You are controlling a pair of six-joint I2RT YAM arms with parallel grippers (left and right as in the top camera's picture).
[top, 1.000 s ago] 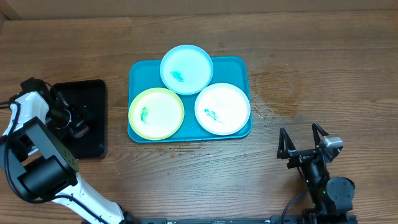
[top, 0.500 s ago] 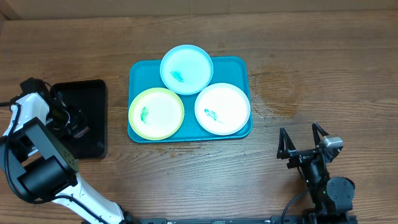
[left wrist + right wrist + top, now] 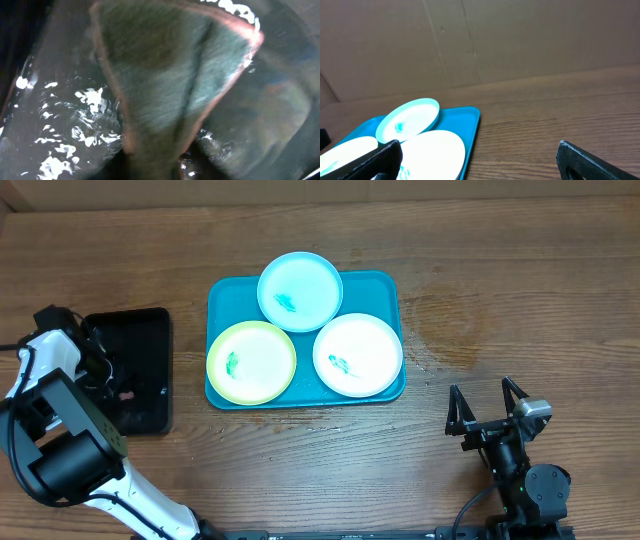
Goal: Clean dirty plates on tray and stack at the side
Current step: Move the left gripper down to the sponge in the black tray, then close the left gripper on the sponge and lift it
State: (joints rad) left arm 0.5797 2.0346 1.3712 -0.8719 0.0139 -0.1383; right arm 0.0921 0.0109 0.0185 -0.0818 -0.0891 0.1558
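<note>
Three plates lie on the turquoise tray (image 3: 378, 284): a light blue plate (image 3: 299, 290) at the back, a yellow-green plate (image 3: 251, 361) front left and a white plate (image 3: 357, 355) front right, each with a teal smear. My left gripper (image 3: 118, 388) is down inside the black tray (image 3: 150, 330), far left of the plates. The left wrist view is filled by a grey-green sponge (image 3: 170, 75) with a pink edge, pinched narrow between the jaws of that gripper (image 3: 160, 169). My right gripper (image 3: 480, 386) stands open, holding nothing, over bare table right of the tray.
The black tray's floor is wet, with glistening droplets (image 3: 90, 100) in the left wrist view. A brown cardboard wall (image 3: 480, 45) stands behind the table. A damp stain (image 3: 440, 330) marks the wood right of the turquoise tray.
My left gripper's jaws have closed in on the sponge inside the black tray. The plates, the turquoise tray and the right arm have stayed where they were.
</note>
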